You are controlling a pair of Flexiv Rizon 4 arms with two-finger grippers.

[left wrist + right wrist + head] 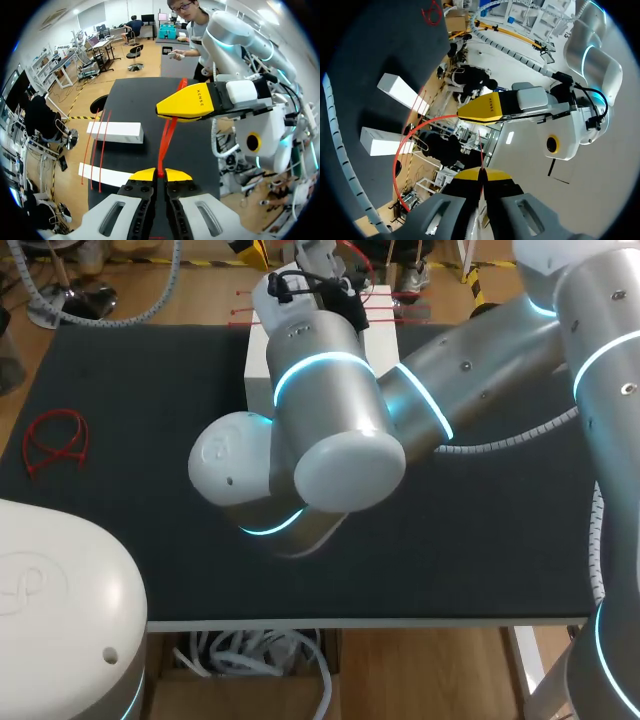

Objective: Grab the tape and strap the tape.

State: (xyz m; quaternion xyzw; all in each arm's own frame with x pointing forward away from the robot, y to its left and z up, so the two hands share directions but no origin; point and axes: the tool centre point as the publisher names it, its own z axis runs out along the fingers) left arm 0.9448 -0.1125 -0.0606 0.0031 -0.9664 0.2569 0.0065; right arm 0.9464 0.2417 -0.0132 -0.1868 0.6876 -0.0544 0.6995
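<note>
Holding the red tape [167,132] up over the far middle of the worktop [450,540], beside two white blocks [115,131]. Pinching it with the left gripper [160,175], fingers pressed together on the strip. Clamping it as well with the right gripper [481,174], fingers closed tight on it, a curved loop running between. Near the left edge, flat on the worktop: another red loop [55,440].
</note>
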